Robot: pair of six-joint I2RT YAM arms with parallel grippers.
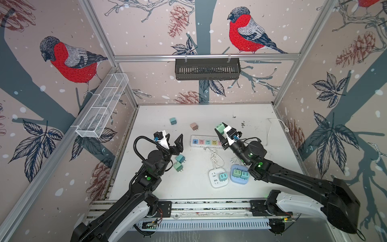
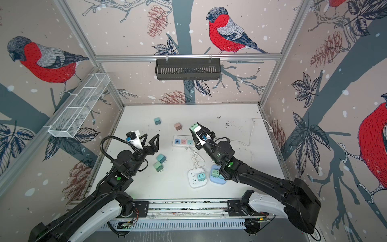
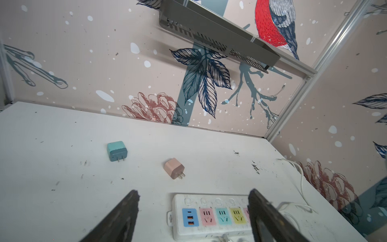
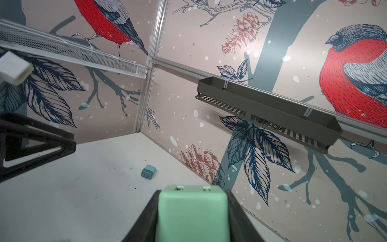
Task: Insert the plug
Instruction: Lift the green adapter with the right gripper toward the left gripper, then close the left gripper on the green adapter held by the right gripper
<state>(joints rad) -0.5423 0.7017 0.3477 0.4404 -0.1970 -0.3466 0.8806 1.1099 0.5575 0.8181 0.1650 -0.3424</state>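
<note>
We had the right gripper (image 1: 219, 128) clamped on a mint plug (image 4: 191, 213), left gripper (image 2: 151, 136) wide. Blue socket block (image 1: 235, 180) held two green plugs (image 1: 240, 174); white socket block (image 1: 213, 178), one teal plug (image 1: 222, 176).

The left arm (image 1: 125, 196) and right arm (image 1: 293, 177) are built of black links, white base segments (image 1: 293, 201) and green joint lights (image 1: 148, 178); the left end effector (image 1: 175, 136) is triangle-framed.

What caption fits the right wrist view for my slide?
Right gripper shut on a mint green plug, held above the white table; a teal plug lies farther off.
</note>
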